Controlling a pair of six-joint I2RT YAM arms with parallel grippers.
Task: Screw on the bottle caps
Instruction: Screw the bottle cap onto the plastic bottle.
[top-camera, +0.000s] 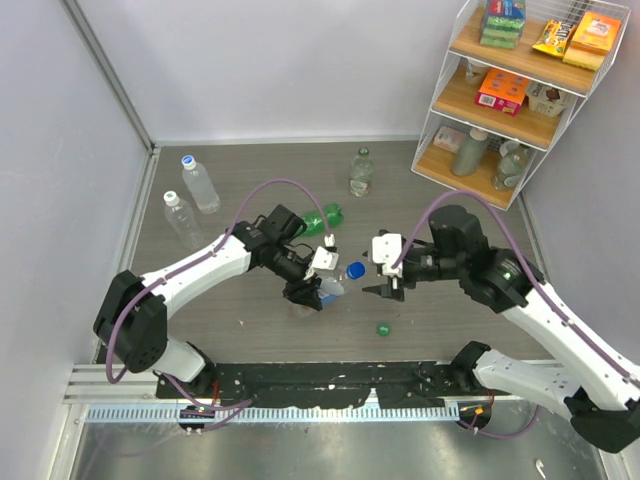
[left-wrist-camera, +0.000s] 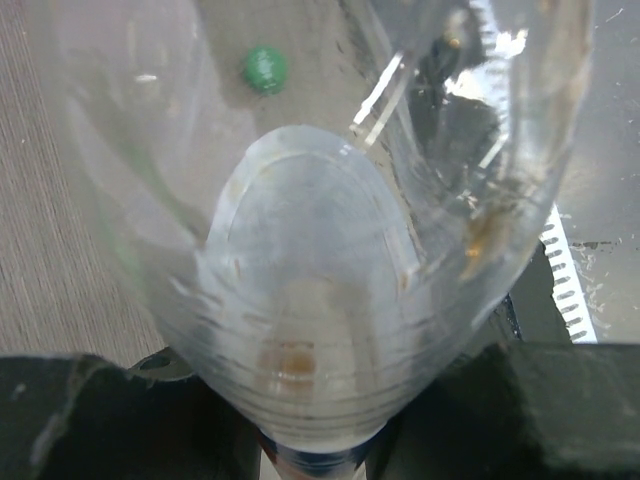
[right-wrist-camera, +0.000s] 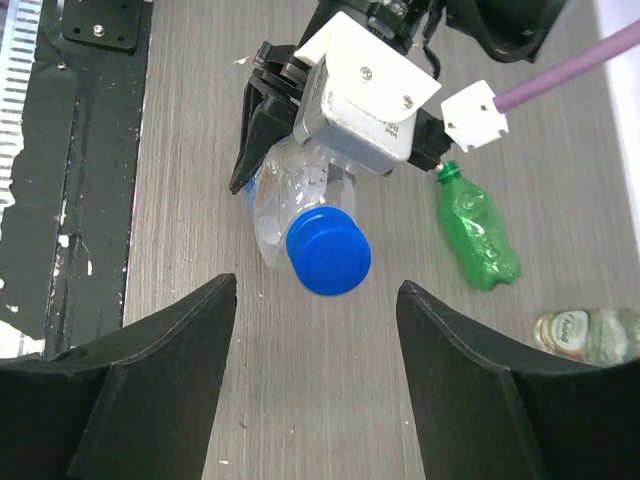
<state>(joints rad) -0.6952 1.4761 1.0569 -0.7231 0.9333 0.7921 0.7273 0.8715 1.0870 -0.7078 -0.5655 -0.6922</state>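
My left gripper (top-camera: 305, 292) is shut on a plain clear bottle (top-camera: 330, 285) and holds it tilted above the table, its neck toward the right arm. A blue cap (top-camera: 355, 269) sits on that neck. In the left wrist view the bottle (left-wrist-camera: 300, 250) fills the frame. My right gripper (top-camera: 385, 278) is open and empty. In the right wrist view the blue cap (right-wrist-camera: 328, 252) hangs just beyond my open right gripper (right-wrist-camera: 315, 330), untouched. A green cap (top-camera: 383, 328) lies loose on the table, also in the left wrist view (left-wrist-camera: 265, 68). A green bottle (top-camera: 325, 218) lies uncapped behind.
Two clear bottles (top-camera: 200, 185) (top-camera: 182, 220) stand at the back left, one with a blue cap, one with a white cap. A labelled bottle (top-camera: 361, 172) stands at the back middle. A wire shelf (top-camera: 520, 95) with snacks stands at the back right.
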